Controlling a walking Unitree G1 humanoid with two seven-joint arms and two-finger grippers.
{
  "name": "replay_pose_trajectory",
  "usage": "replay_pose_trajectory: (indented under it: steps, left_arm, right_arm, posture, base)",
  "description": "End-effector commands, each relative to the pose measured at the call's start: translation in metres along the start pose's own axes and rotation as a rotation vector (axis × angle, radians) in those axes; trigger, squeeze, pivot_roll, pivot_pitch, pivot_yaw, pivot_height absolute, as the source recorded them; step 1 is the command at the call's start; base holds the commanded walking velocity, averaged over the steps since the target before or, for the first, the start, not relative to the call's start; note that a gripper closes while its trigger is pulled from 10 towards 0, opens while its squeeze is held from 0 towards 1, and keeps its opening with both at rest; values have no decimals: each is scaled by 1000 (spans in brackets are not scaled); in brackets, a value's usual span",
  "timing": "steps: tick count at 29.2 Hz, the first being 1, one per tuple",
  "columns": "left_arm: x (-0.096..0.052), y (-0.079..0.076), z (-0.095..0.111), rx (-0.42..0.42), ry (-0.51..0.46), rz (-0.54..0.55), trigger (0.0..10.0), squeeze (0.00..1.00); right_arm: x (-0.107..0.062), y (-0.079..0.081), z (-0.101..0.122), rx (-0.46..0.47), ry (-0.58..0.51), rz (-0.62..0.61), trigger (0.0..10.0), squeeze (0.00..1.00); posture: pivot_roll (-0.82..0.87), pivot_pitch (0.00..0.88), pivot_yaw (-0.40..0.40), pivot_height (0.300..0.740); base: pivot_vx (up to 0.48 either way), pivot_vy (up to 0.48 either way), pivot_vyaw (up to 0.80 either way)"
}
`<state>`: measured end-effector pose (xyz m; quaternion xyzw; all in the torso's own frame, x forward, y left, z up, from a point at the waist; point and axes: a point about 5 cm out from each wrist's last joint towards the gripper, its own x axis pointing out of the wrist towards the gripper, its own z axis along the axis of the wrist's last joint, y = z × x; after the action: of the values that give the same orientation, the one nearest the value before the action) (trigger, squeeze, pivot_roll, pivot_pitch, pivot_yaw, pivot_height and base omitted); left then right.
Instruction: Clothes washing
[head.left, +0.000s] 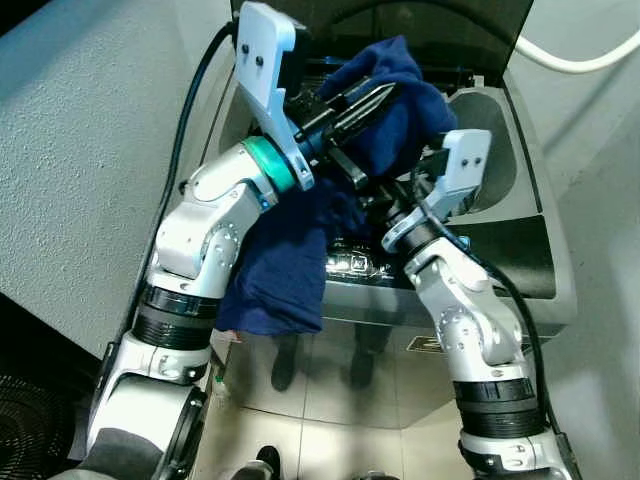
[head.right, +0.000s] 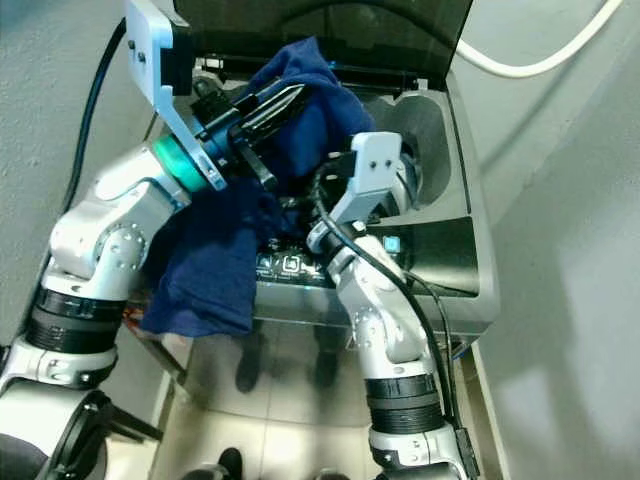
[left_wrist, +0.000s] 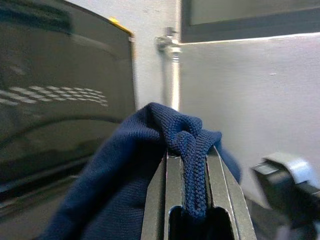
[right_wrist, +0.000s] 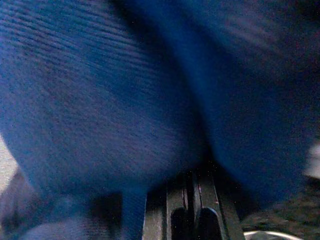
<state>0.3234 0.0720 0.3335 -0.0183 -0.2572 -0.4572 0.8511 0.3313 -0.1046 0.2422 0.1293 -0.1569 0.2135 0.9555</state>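
Note:
A dark blue knit garment (head.left: 290, 260) hangs over the front left corner of the open top-load washing machine (head.left: 535, 215). Its upper part (head.right: 320, 110) is lifted above the drum opening (head.left: 490, 130). My left gripper (head.left: 383, 97) is raised over the machine and shut on a bunched fold of the garment (left_wrist: 192, 145). My right gripper (right_wrist: 189, 197) reaches in from the front under the cloth. Its fingers are close together and their tips are buried in blue fabric (right_wrist: 100, 100), so the grip point is hidden.
The machine's dark lid (head.left: 430, 30) stands open at the back. A white hose (head.left: 575, 62) runs along the wall behind on the right. A rough grey wall (head.left: 80, 150) is close on the left. The control panel (head.left: 360, 264) faces me above a tiled floor (head.left: 330, 410).

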Motion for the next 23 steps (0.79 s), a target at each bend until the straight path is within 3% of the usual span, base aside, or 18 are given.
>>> replay_pose_trajectory:
  steps: [1,4,8,10,11,14,15,16,17,20,22,23]
  left_arm:
    - [-11,10,10,62,-1,68,10000,0]
    - [-20,24,19,103,6,131,10000,0]
    - [-24,29,19,114,25,155,10000,0]
    - [-28,37,14,127,69,194,10000,0]
    - [-31,47,4,128,138,252,10000,0]
    - [-33,61,-15,73,233,317,10000,0]
    - [-29,66,-22,35,260,329,10000,0]
    - [-29,66,-22,35,260,329,10000,0]
    - [-23,70,-25,31,273,337,10000,0]
    - [-8,81,-27,73,312,356,10000,0]
    - [-5,82,-26,72,312,352,10000,0]
    - [1,79,-23,56,319,286,10000,0]
  right_arm:
    - [-3,-18,9,-48,-37,-90,0,0]
    - [-4,-40,21,-105,-76,-206,0,0]
    - [-4,-47,27,-123,-101,-250,0,0]
    - [-3,-54,33,-143,-130,-306,0,0]
    - [-2,-60,40,-176,-155,-359,0,0]
    - [3,-62,46,-230,-178,-387,0,0]
    - [7,-60,46,-241,-178,-380,3882,0]
    - [7,-60,46,-241,-178,-380,3882,0]
    - [10,-58,45,-258,-174,-374,10000,0]
    - [14,-54,46,-284,-183,-376,10000,0]
    - [14,-53,47,-282,-189,-375,10000,0]
    - [7,-47,46,-252,-174,-247,10000,0]
  posture:
    - [0,87,54,740]
    - [2,84,54,740]
    - [2,83,54,740]
    - [2,80,53,740]
    - [1,80,52,740]
    - [2,85,49,740]
    - [0,87,49,740]
    - [0,87,49,740]
    - [-4,90,49,740]
    - [-9,94,61,740]
    - [-11,94,63,740]
    - [-18,100,71,740]
  base:
    - [0,0,0]
    - [0,0,0]
    - [0,0,0]
    - [0,0,0]
    - [0,0,0]
    - [0,0,0]
    - [0,0,0]
    - [0,0,0]
    - [0,0,0]
    - [0,0,0]
    - [0,0,0]
    - [0,0,0]
